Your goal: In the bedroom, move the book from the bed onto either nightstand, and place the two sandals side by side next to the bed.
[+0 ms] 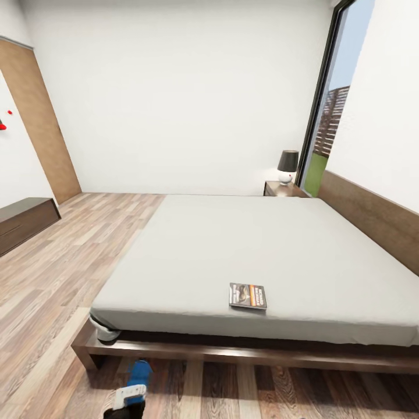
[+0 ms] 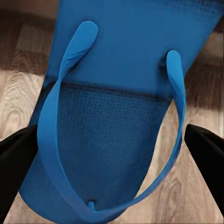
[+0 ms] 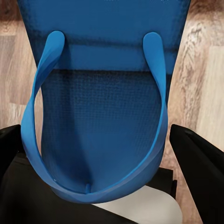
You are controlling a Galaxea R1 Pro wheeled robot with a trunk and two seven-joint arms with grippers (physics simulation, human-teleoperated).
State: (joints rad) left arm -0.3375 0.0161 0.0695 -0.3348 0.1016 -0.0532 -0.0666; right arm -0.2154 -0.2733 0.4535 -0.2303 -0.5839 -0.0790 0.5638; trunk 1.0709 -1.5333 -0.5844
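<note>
Wrist views show each gripper clamped on a textured blue sandal.

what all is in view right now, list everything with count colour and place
bed: one, pale grey mattress on dark wood base, centre of room
book: one, dark with orange band, on the mattress by its near side edge
nightstand: one, reddish-brown, beyond the bed by the window
lamp: one, dark shade, on the nightstand
cabinet: one, dark brown, by the left wall
sandals: two, blue, one between each gripper's fingers
fingers: black, either side of each sandal
</note>
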